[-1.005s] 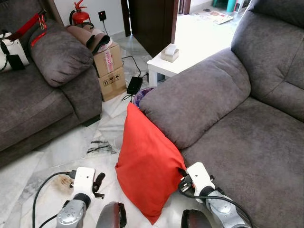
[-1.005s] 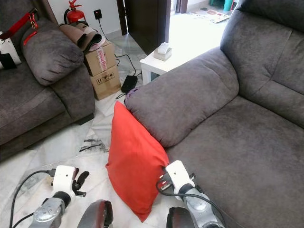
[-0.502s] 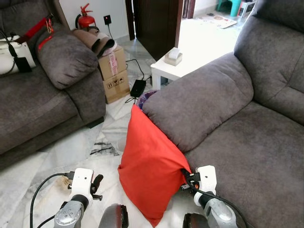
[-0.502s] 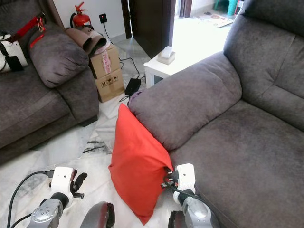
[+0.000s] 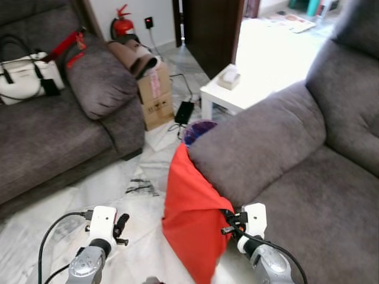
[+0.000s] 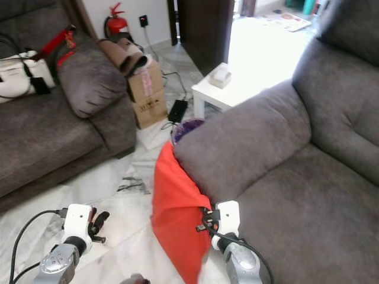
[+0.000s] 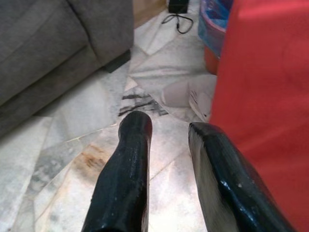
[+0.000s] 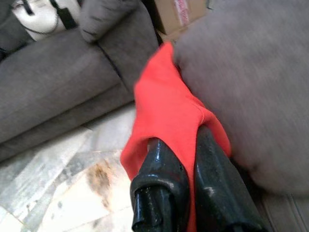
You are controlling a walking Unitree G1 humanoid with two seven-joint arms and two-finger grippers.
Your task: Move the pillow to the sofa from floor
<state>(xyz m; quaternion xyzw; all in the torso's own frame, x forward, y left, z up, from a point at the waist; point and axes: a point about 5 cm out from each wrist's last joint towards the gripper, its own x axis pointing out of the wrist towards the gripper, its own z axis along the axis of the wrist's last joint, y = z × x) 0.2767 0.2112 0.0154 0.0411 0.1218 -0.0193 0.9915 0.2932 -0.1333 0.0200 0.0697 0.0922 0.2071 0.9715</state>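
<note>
Fingers of the right gripper point(image 8: 181, 181) are pinching the red pillow point(image 5: 192, 219), which leans against the sofa point(image 5: 284, 154) armrest. The left wrist cam shows the left gripper point(image 7: 166, 145) spread apart beside the pillow, grabbing nothing.

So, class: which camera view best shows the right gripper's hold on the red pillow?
The right wrist view: the right gripper pinches the red pillow between its fingers. Both eye views show most of the pillow against the sofa; the left wrist view shows its side.

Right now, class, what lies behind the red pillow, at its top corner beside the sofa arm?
Behind the red pillow a round blue-purple rim peeks out. The pillow and the sofa arm cover the rest.
</note>
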